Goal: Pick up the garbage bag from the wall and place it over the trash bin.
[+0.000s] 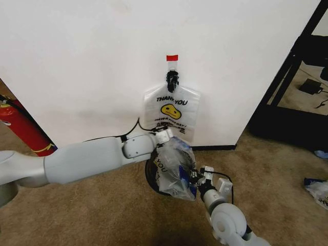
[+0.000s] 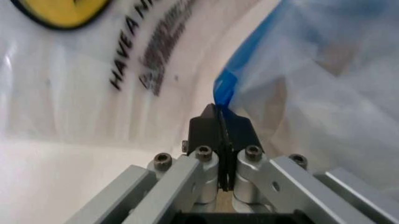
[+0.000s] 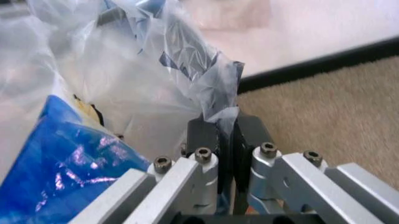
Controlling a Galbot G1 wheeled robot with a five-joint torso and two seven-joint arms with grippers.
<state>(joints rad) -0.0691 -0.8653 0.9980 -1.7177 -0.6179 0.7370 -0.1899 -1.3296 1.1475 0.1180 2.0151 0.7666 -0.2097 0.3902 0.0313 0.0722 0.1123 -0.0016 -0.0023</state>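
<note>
The garbage bag (image 1: 174, 168), crumpled translucent white plastic with blue patches, hangs bunched between my two grippers just above the trash bin (image 1: 149, 175), whose dark rim peeks out at the bag's left. My left gripper (image 1: 168, 138) is shut on the bag's upper edge; in its wrist view the fingertips (image 2: 220, 116) pinch a blue-edged fold of the bag (image 2: 324, 70). My right gripper (image 1: 197, 177) is shut on the bag's lower right side, pinching a plastic fold (image 3: 225, 125). Behind stands the white wall (image 1: 77, 61) with its black hook (image 1: 172, 78) and red tape (image 1: 172, 57).
A flat bag with the same print (image 1: 171, 110) still hangs from the hook. A red fire extinguisher (image 1: 23, 125) leans at the left. A black shelf frame (image 1: 292, 66) stands to the right, and loose plastic (image 1: 319, 190) lies on the brown carpet.
</note>
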